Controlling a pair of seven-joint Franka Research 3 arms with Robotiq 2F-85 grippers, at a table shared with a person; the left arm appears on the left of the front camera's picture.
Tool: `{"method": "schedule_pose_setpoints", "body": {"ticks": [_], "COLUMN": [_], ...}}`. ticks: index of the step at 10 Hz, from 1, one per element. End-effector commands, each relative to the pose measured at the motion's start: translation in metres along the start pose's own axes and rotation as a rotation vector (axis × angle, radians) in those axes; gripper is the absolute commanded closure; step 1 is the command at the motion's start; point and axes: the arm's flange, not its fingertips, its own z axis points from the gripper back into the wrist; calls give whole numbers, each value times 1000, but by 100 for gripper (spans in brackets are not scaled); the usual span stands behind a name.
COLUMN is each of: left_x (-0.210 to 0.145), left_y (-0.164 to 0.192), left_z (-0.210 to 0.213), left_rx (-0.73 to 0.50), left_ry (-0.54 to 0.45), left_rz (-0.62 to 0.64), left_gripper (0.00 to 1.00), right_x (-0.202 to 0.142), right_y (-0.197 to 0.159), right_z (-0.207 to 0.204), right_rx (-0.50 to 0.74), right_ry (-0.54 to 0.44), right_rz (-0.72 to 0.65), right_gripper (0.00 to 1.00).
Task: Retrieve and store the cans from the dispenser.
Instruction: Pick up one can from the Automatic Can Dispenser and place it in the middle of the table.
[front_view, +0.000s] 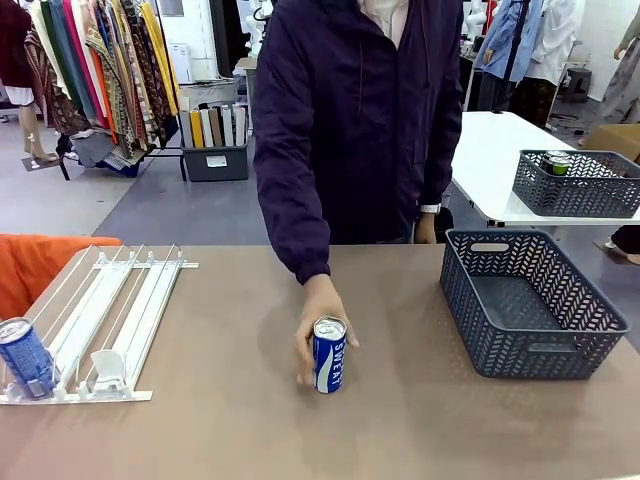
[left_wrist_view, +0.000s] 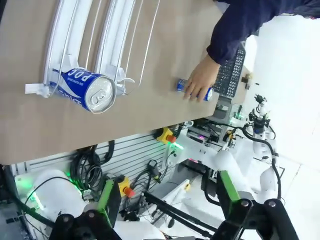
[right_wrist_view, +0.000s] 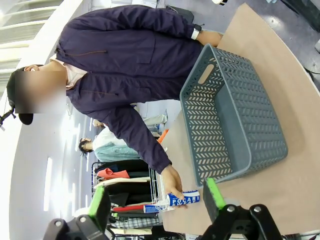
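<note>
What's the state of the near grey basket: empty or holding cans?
Empty: the basket shows a bare grey floor in front and right wrist views.

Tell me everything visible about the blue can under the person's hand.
The blue can is a metal-looking drink can with white lettering reading SWEAT down its side and a silver top. It stands upright on the brown table, between the white dispenser and the empty grey basket, touching neither. The person's hand wraps it from behind.
</note>
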Motion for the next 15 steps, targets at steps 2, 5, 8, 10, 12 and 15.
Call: {"method": "schedule_pose_setpoints", "body": {"ticks": [2,5,8,10,12,15], "left_x": [-15,-15,-12,-11,-6,6], "left_y": [-17,-17,-19,-39,-52,-84], "left_z": [-2,-2,0,-21,-58,-111], "left_rx": [50,50,46,447,816,896], "left_ry": [-10,-10,-13,-73,-76,-159], "left_rz": [-20,-20,-25,-311,-509,-667], "left_gripper": [0,0,0,0,0,0], "right_x": [2,2,2,2,2,2], "right_y": [1,1,1,1,1,1], "right_z": [1,1,1,1,1,1], "right_rx": [5,5,5,5,5,5], "right_ry": [2,2,2,2,2,2], "right_rz": [28,28,28,28,28,28], "right_gripper": [0,0,0,0,0,0]}}
